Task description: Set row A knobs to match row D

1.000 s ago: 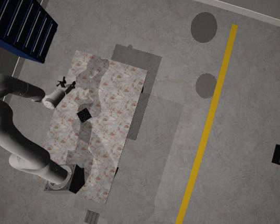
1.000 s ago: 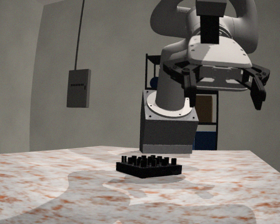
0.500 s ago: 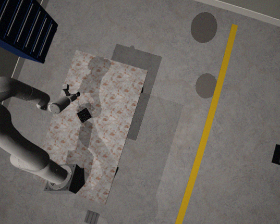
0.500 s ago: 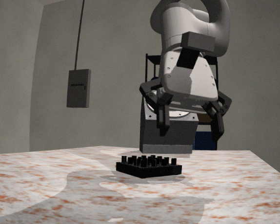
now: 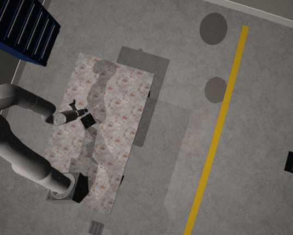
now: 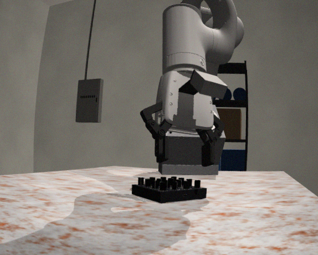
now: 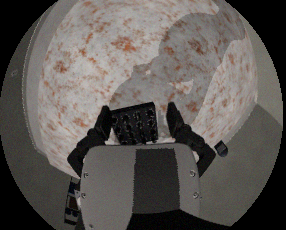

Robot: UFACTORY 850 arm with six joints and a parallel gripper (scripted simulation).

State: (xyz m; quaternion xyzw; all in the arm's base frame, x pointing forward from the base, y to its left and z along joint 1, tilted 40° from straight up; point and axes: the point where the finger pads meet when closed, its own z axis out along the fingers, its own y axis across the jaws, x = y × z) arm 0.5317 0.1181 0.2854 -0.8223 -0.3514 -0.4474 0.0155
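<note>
The black knob box (image 5: 88,121) (image 6: 177,197) (image 7: 135,125) stands flat on the speckled table (image 5: 127,94) (image 6: 263,222) (image 7: 65,90). Its upright dark knobs show in the exterior view. A small socket (image 6: 185,195) is on the side facing right and toward that camera, so that side is the rear. The knobs' white lines, marks and names are too dark and small to read. My gripper (image 5: 79,107) (image 6: 184,163) (image 7: 138,110) is open and points down, with nothing between its fingers. It is above the box in the exterior view, touching no knob. In the wrist view the box appears between the fingers, its lower edge near my gripper body.
The arm's base (image 5: 80,188) (image 6: 191,152) stands at one end of the table. A blue drawer cabinet (image 5: 27,26) is beyond the table's corner. A shelf rack (image 6: 246,119) and a wall box (image 6: 88,101) are in the background. Arm shadows fall across the table.
</note>
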